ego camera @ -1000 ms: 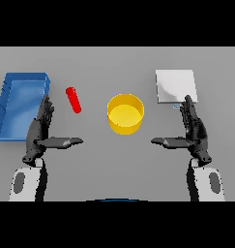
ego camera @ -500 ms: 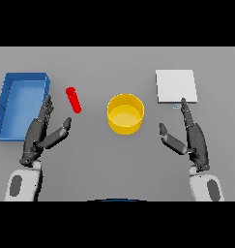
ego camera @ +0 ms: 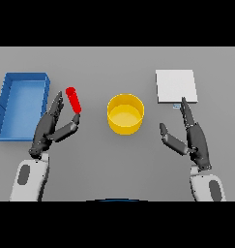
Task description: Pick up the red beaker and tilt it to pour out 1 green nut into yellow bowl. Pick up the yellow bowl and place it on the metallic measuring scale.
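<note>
Beaker (ego camera: 74, 100), red, slim, standing slightly tilted on grey table (ego camera: 114, 160) between blue tray (ego camera: 22, 104) and yellow bowl (ego camera: 125, 114), nearer the tray, not yet gripped. Left hand (ego camera: 49, 131) now closer vs a sec ago: shifted up and inward toward beaker, fingers long and spread alongside its left side, thumb angled out w/ tip just under beaker's base, touching or nearly so, can't tell which. Not closed on anything; open, pre-grasp pose. Right hand (ego camera: 194, 138) also open, fingers straight, fingertip near front edge of metallic scale (ego camera: 175, 86); dropped lower and rotated a bit vs earlier, thumb out to the side, holding nothing, looks idle. Bowl unmoved, well apart from scale, centre of table; inside looks plain yellow, no green nut visible there. Nut presumably inside beaker, not visible. Meaning for task: approach to beaker about done, grasp step next, prob. needs fingers and thumb wrapping round the narrow tube before any lift. Risk: beaker thin and leaning, thumb nudge at base could tip or roll it toward tray before closure. Pour and bowl-to-scale steps all still ahead; early in task.
</note>
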Action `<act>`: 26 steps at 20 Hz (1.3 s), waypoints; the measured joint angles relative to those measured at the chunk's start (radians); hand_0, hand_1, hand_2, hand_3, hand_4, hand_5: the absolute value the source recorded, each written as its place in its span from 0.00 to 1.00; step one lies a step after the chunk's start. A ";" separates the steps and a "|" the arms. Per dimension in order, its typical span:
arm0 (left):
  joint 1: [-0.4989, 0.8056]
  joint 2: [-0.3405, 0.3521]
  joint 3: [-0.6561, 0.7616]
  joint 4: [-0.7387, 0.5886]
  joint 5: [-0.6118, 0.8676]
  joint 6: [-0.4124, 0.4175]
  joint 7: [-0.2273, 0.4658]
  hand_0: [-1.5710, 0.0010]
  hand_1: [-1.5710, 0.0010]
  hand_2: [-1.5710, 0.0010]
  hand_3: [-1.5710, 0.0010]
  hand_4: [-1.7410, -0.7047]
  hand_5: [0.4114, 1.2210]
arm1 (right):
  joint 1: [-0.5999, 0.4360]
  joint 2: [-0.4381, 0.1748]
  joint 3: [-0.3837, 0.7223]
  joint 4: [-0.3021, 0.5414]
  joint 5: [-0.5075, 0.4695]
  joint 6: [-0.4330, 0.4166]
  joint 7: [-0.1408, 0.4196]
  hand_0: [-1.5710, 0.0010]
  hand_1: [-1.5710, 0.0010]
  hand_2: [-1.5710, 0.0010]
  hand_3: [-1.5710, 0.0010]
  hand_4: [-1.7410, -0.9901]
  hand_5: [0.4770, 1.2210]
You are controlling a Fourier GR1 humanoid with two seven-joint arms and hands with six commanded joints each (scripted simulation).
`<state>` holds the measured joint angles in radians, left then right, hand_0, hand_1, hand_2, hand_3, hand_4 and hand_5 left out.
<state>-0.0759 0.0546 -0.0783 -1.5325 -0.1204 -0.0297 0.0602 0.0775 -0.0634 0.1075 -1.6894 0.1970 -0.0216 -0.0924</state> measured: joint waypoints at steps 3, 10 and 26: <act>-0.081 0.000 0.018 0.102 -0.017 0.013 -0.004 1.00 1.00 1.00 1.00 0.35 0.41 | 0.022 0.002 0.006 -0.008 0.005 0.001 -0.010 1.00 1.00 1.00 1.00 0.57 0.27; -0.228 -0.005 0.082 0.349 -0.012 0.025 -0.058 1.00 1.00 1.00 1.00 0.39 0.37 | 0.029 -0.001 -0.003 -0.016 -0.013 0.008 0.005 1.00 1.00 1.00 1.00 0.54 0.28; -0.453 -0.018 0.156 0.640 0.001 0.033 -0.183 0.84 0.82 0.80 0.86 0.29 0.47 | 0.014 -0.006 -0.011 -0.015 -0.012 0.003 0.007 1.00 1.00 1.00 1.00 0.60 0.28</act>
<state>-0.5285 0.0364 0.0776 -0.8929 -0.1190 0.0035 -0.1233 0.0913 -0.0691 0.0966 -1.7047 0.1850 -0.0190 -0.0857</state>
